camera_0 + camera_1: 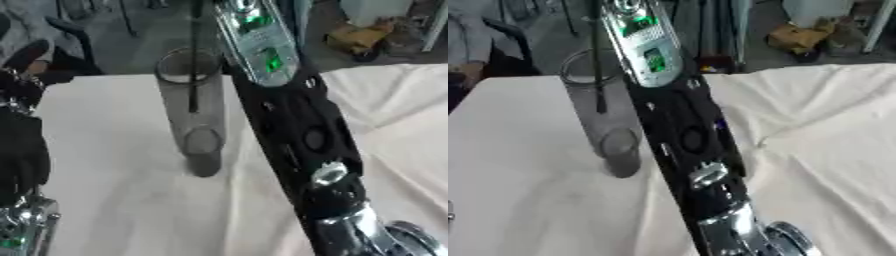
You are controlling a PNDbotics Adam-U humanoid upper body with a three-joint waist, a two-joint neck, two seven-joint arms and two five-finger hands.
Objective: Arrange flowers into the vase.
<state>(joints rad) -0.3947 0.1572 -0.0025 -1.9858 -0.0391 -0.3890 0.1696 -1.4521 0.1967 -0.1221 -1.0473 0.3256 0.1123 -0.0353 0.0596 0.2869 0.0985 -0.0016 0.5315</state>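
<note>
We see the clear vase [194, 107] standing on the white cloth [815, 130] with a dark stem [193, 60] in it, our right arm [293, 125] reaching up past it, and our left hand [22, 150] at the left edge; we cannot tell how either hand's fingers are.

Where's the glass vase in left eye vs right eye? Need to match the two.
Left eye view: the glass vase stands just left of centre, upper half, directly left of the right arm.
Right eye view: the vase sits further left, upper left of centre, again just left of that arm.
Shared landmark: the dark stem running down through the vase's mouth, plus the arm's green-lit silver section.
</note>
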